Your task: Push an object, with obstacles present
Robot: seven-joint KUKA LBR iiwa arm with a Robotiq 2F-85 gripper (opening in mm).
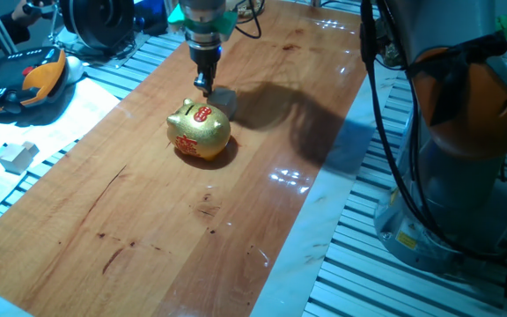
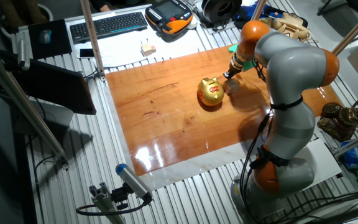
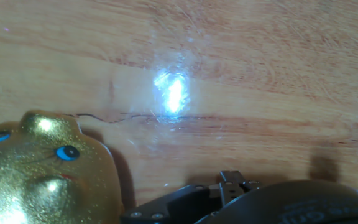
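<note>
The two-finger gripper hangs low over the glossy wooden table, at 12 o'clock from the shiny golden round-bodied piggy bank. Its jaws look pressed together. The small pale beige wooden cube sits just beside the pig's far side.

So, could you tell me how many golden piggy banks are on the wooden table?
1. The golden piggy bank stands on the wooden table, just in front of the gripper, towards the far end. Nothing suggests another, though the arm hides a little of the tabletop.
</note>
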